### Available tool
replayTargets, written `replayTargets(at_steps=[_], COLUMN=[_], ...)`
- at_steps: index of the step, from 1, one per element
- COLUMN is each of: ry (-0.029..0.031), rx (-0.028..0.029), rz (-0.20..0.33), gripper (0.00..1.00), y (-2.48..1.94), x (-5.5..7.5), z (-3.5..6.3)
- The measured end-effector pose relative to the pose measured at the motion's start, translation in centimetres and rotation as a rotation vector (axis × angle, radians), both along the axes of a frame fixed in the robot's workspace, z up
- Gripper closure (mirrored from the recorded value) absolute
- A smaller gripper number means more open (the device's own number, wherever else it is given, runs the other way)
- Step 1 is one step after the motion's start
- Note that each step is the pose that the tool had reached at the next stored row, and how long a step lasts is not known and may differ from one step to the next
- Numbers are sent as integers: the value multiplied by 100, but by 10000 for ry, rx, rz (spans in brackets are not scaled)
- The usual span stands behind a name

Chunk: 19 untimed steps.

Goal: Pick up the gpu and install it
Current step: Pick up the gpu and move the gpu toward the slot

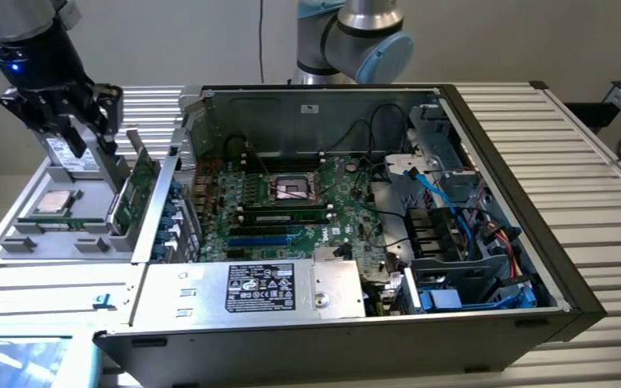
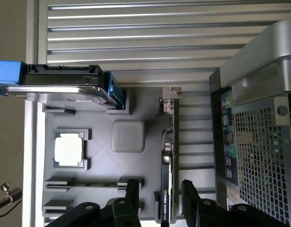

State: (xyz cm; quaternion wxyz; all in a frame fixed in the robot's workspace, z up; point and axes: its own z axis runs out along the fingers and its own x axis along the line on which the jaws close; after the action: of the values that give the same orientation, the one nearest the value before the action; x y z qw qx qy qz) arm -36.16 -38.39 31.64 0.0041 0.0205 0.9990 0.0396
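The gpu (image 2: 168,156) stands on edge in a slot of the grey parts tray (image 2: 145,109), its silver bracket at the far end and its black cooler face showing a label. In the exterior view the gpu (image 1: 136,187) shows its green board, just off the case's side at the exterior view's left. My gripper (image 2: 160,191) is open and hangs over the card's near end. One finger stands on each side of the card, and a gap shows on both sides. In the exterior view my gripper (image 1: 86,137) is above the tray.
A silver hard drive (image 2: 60,87) with a blue bracket stands in the same tray, with a processor chip (image 2: 69,150) beside it. The open computer case (image 1: 483,162) lies on the slatted table, its motherboard (image 1: 289,202) and blue card slots (image 1: 256,240) exposed. The case's rear panel (image 2: 259,142) is close to the card.
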Motion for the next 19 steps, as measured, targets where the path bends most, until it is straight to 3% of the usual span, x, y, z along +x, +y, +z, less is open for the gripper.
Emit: replayTargets(at_steps=[12,13,15,17,19], ry=[-8,-35,-152,-252,-278], rx=[-4,-5,-29,-100,-136], rz=[23,24,20,18,18], gripper=[51,51,51,51,51], y=[-16,-22,-32,-43,-45], x=[3,3,3,3,3], z=[-218,-230,-244,-254,-281])
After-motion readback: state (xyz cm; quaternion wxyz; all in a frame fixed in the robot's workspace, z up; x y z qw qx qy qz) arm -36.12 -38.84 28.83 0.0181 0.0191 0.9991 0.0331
